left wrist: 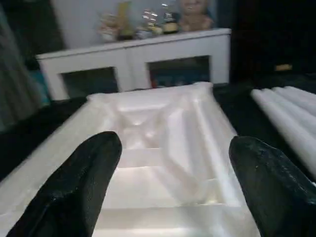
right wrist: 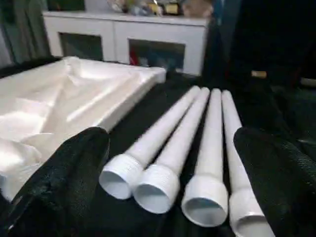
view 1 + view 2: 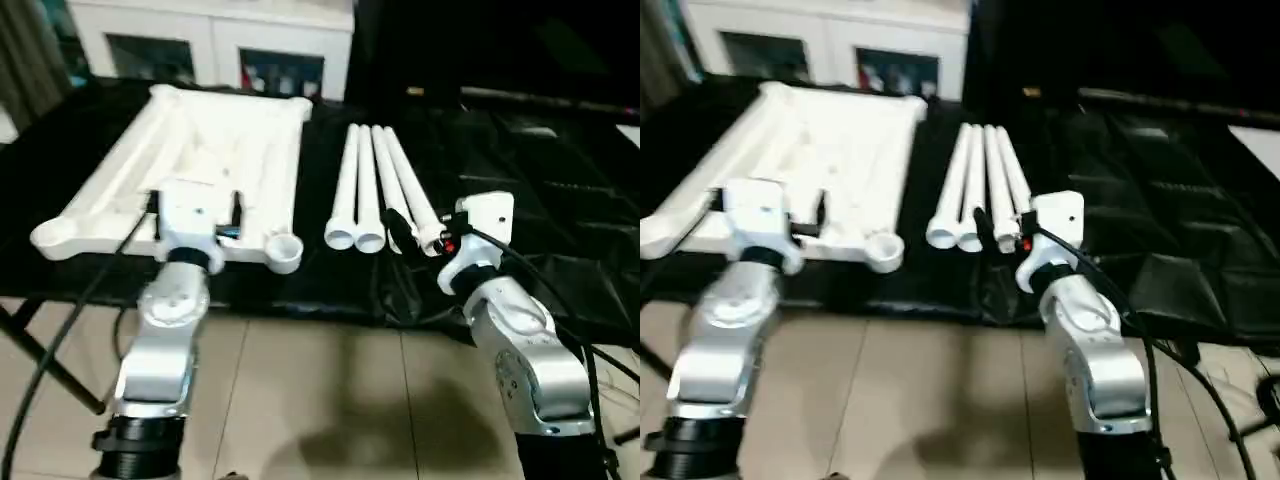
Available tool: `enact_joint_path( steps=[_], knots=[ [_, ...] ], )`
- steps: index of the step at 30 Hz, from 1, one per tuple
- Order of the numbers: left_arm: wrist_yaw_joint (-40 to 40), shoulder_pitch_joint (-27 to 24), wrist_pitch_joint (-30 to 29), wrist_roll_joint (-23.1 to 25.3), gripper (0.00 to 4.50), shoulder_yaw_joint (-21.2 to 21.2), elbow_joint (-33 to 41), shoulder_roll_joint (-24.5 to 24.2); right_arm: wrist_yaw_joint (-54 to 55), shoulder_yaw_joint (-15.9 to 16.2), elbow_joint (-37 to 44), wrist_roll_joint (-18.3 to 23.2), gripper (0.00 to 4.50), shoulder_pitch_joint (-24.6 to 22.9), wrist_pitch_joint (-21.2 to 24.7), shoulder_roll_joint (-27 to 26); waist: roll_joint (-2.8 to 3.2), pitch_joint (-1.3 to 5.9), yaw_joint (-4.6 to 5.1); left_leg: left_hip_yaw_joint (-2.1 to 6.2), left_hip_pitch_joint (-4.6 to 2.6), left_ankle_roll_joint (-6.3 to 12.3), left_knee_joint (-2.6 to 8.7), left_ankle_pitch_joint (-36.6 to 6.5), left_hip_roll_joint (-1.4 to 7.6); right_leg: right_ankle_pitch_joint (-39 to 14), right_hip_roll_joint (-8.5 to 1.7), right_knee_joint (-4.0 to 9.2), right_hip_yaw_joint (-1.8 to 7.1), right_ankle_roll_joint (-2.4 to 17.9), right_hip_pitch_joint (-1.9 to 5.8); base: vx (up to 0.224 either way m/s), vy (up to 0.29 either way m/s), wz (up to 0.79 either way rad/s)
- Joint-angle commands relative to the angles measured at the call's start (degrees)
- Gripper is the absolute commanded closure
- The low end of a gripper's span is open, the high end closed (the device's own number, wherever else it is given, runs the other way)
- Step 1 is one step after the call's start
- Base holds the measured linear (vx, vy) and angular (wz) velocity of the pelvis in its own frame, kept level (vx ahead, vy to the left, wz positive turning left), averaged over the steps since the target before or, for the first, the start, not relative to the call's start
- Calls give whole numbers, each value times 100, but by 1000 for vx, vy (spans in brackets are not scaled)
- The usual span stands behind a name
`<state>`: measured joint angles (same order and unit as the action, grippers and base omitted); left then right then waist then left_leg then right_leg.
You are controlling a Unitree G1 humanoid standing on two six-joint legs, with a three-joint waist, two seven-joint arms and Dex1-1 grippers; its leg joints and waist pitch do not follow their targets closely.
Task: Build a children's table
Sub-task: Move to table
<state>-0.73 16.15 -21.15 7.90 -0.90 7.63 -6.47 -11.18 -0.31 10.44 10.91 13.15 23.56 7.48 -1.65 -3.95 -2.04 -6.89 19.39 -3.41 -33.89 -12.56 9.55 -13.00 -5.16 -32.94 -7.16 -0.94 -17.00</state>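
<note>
The white table top (image 3: 215, 150) lies upside down on a black-covered surface, ribs up, with round sockets at its corners (image 3: 283, 247). Beside it on the right lie several white tapered legs (image 3: 372, 190) side by side, threaded ends toward me. My left gripper (image 1: 173, 168) hovers open over the near edge of the top, nothing between its black fingers (image 1: 84, 182). Just in front of the legs' near ends (image 2: 163, 185), my right gripper (image 2: 173, 163) also stands open and empty. Both silver forearms reach in from below.
A white cabinet with glass doors (image 3: 215, 40) stands behind the work surface, with small figures on top (image 1: 148, 19). The black cover (image 3: 540, 160) spreads to the right. Tiled floor (image 3: 330, 400) lies in front of the surface's near edge.
</note>
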Motion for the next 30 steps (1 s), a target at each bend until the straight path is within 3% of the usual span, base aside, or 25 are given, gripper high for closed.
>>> enact_joint_path(
  steps=[1, 3, 4, 5, 6, 7, 8, 9, 10, 11, 12, 14, 15, 16, 17, 19, 20, 21, 22, 23, 24, 25, 26, 29, 30],
  knots=[
    [25, 44, -48, -4, 34, -33, 48, -42, -32, -67, -56, 55, 0, 64, -42, 0, 33, 436, -57, 15, 69, 443, 498, -934, 253, -2131, -284, 479, 279, 711, 255, 119, 16, -3],
    [29, 56, -50, 0, 34, -35, 42, -39, -26, 30, -94, -79, 0, 73, -130, 72, 75, 501, 64, 150, -256, 990, 473, -314, 312, -444, -112, 166, 193, 1113, 81, 166, 23, 2],
    [29, 56, -50, 0, 34, -35, 42, -39, -26, 30, -94, -79, 0, 73, -130, 72, 75, 501, 64, 150, -256, 990, 473, -314, 312, -444, -112, 166, 193, 1113, 81, 184, 13, 3],
    [33, 63, -49, -5, 34, -32, 35, -46, -63, 129, -118, -124, 0, 70, -57, 111, 82, 542, 94, 203, -386, 1557, 388, 279, 310, 37, -91, 62, 168, 1205, 22, 149, -4, 5],
    [37, 63, -59, -10, 34, -32, 51, -56, -84, 271, -117, -266, 0, 62, -127, 163, -89, 519, -25, 280, 163, 2426, 204, 886, -84, 392, -158, 207, 78, 990, 422, 149, -4, 5],
    [38, 63, -60, -11, 34, -33, 52, -56, -85, 281, -117, -276, 0, 62, -133, 166, -12, 609, -206, 86, 526, 2460, -59, 828, -253, 610, -601, 414, 156, 498, 837, 130, 12, 45],
    [39, 64, -76, -15, 34, -43, 69, -60, -129, 300, -119, -254, 0, 63, -161, 135, 44, 553, -127, 226, 570, 2378, -65, 1051, -172, 556, -515, 387, -25, 431, 829, 135, 26, 76],
    [40, 60, -76, -17, 34, -46, 74, -63, -155, 279, -118, -201, 0, 63, -150, 103, 125, 533, -50, 432, 133, 2516, 58, 1487, -190, 397, -76, 252, -255, 331, 634, 135, 26, 76],
    [40, 60, -76, -17, 34, -46, 74, -63, -155, 279, -118, -201, 0, 63, -150, 103, 186, 620, 99, 824, -483, 2967, 80, 2006, -87, 84, 236, -116, -326, 208, 197, 205, -53, 66],
    [40, 52, -76, -24, 34, -48, 77, -73, -174, 208, -113, -70, 0, 61, -92, 25, 321, 701, 293, 1118, -1363, 3088, -25, 2630, 454, -827, 218, -495, -133, 103, -703, 227, -143, 18],
    [40, 50, -77, -28, 34, -48, 78, -77, -171, 167, -111, -3, 0, 59, -55, -16, 164, 622, 255, 1328, -1131, 3408, 80, 3829, 789, -1140, 34, -844, 152, -246, -830, 227, -143, 18],
    [43, 42, -77, -27, 34, -40, 79, -84, -171, 158, -126, 3, 0, 65, -47, -15, 41, 550, 135, 877, -782, 3034, 199, 3319, 560, -311, -59, -876, 448, -409, -983, 51, -145, -9],
    [47, 43, -79, -30, 34, -40, 80, -85, -171, 160, -139, -12, 0, 67, -72, -5, -130, 468, 79, 483, -633, 2496, 137, 1987, 105, 508, -91, -356, 607, 3, -888, 13, -124, -1],
    [52, 43, -81, -30, 34, -38, 80, -85, -161, 160, -142, -14, 0, 62, -90, 4, -488, 422, -83, 65, -39, 1867, -167, 75, -568, -442, -338, 243, 1162, -199, -100, 64, -97, 14],
    [61, 44, -80, -28, 34, -33, 78, -90, -150, 150, -147, -15, 0, 56, -109, 2, -480, 477, -301, 147, 135, 1275, -661, -656, -526, -1494, -778, 396, 1549, 195, 265, 81, -106, 15],
    [67, 47, -77, -29, 34, -30, 72, -91, -133, 140, -151, -20, 0, 52, -111, -1, -415, 383, -301, 228, 326, 673, -742, -253, -426, -1406, -723, 339, 1385, 726, 428, 79, -94, 9],
    [76, 48, -75, -37, 34, -30, 67, -93, -116, 127, -153, -53, 0, 47, -104, -10, -347, 389, -305, 248, 348, 529, -737, -141, -349, -1268, -792, 368, 1376, 1049, 456, 75, -30, -3],
    [110, 51, -79, -50, 34, -22, 55, -91, -64, 72, -145, -57, 0, 31, -117, -32, -133, 315, -285, 279, 316, 367, -444, 68, -69, -1677, -724, 504, 1111, 1747, 354, 75, -30, -3],
    [110, 51, -79, -50, 34, -22, 55, -91, -64, 72, -145, -57, 0, 31, -117, -32, -70, 301, -264, 254, 268, 404, -238, 64, 8, -1879, -596, 522, 975, 1765, 317, 62, 24, 1],
    [135, 56, -68, -61, 34, -16, 25, -86, 11, 43, -139, -95, 0, 19, -112, 2, 204, 281, -181, 321, 36, 414, 326, -571, 280, -2039, -163, 377, 569, 1393, 172, 95, 94, -6],
    [137, 57, -67, -61, 34, -15, 23, -86, 14, 39, -140, -93, 0, 19, -111, 3, 269, 254, 21, 561, -94, 379, 526, -1279, 464, -1907, 134, 36, 369, 1119, -7, 95, 94, -6],
    [146, 64, -63, -64, 34, -11, 8, -87, 28, 18, -146, -82, 0, 17, -110, 5, 351, 497, 131, 926, -732, 700, 513, -1757, 706, -1145, 170, -563, 300, 807, -428, 120, 94, -5],
    [150, 71, -58, -67, 34, -5, -7, -85, 52, -15, -142, -56, 0, 5, -100, 0, 322, 485, 185, 999, -740, 1325, 489, -1467, 695, -751, 134, -757, 298, 353, -605, 92, 48, 5],
    [175, 95, -37, -96, 34, 38, -36, -94, 66, -89, -101, -31, 0, -31, -65, -12, 203, 437, 229, 759, -660, 2137, 466, -1000, 514, -227, 53, -725, 354, -10, -767, 82, 15, -3],
    [196, 112, -25, -108, 34, 52, -58, -102, 64, -96, -77, -42, 0, -46, -64, -5, 77, 450, 245, 141, -824, 1389, 444, -1108, 633, 101, -64, -534, 404, 295, -871, 84, -27, -12]
  ],
)
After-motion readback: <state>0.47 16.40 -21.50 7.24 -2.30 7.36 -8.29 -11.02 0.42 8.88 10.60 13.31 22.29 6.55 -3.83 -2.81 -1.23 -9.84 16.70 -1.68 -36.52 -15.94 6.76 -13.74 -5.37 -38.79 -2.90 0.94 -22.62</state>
